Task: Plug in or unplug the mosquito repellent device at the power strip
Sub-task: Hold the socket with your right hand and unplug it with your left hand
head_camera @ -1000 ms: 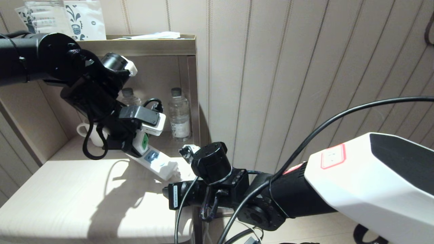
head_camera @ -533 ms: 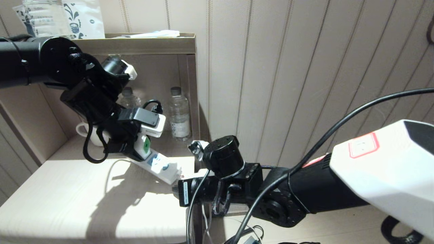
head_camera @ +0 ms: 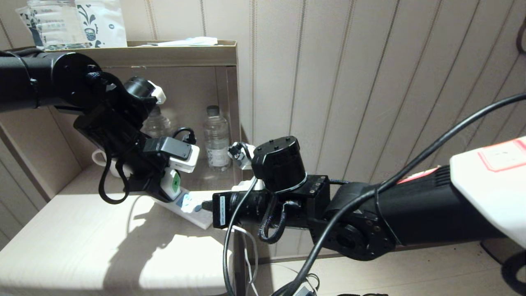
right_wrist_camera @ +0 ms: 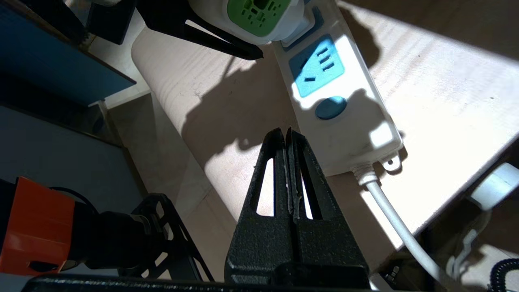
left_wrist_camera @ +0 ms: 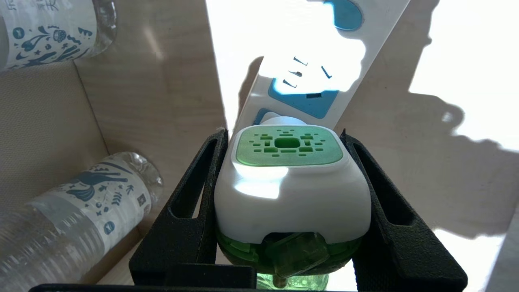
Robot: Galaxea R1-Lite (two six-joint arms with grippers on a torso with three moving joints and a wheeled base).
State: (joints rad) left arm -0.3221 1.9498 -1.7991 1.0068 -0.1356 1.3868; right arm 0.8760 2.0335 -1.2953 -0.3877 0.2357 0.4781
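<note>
The left end effector (left_wrist_camera: 284,182) is clamping the mosquito repellent device (left_wrist_camera: 290,178) by its white head, seated at a socket of the power strip (head_camera: 193,207) lying on the desk (head_camera: 82,246). Two water bottles (left_wrist_camera: 81,207) are standing just beside that end effector — a mug (head_camera: 100,158) behind it. The right end effector (right_wrist_camera: 287,140) is hovering with fingers pressed together, empty, near the strip's cable end — its wrist view is showing this.

2 water bottles (head_camera: 216,137), 1 mug (head_camera: 100,158), 1 power strip (head_camera: 189,205).
</note>
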